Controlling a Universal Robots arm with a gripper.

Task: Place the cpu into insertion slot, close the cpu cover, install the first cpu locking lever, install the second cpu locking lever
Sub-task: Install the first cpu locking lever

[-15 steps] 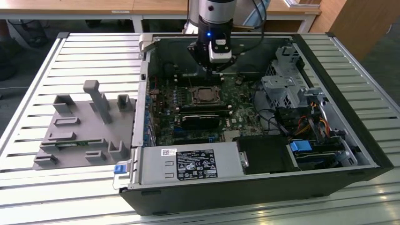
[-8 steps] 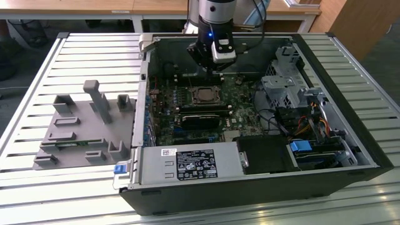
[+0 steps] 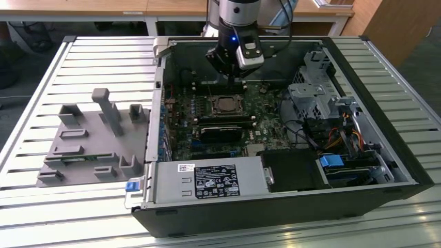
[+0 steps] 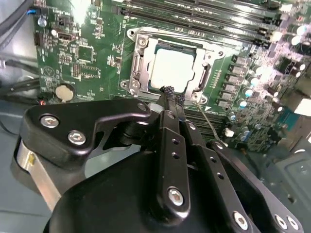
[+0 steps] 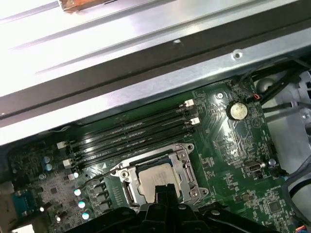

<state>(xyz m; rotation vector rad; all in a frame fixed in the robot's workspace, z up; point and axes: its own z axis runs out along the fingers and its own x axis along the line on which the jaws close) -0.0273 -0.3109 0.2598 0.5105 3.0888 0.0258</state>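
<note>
Above the slot: gripper, fingers pinched together (tips meeting), poised at slot's edge.
cpu: seated inside slot.
cover: lying flat around cpu, on slot.

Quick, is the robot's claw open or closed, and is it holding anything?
The gripper: closed, holding nothing that shows, its tip at the edge of the chip.

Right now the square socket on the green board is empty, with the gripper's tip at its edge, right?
Not empty: the cpu already sits in the insertion slot, as the second wrist view shows. The gripper does have its tip at the slot's edge.
</note>
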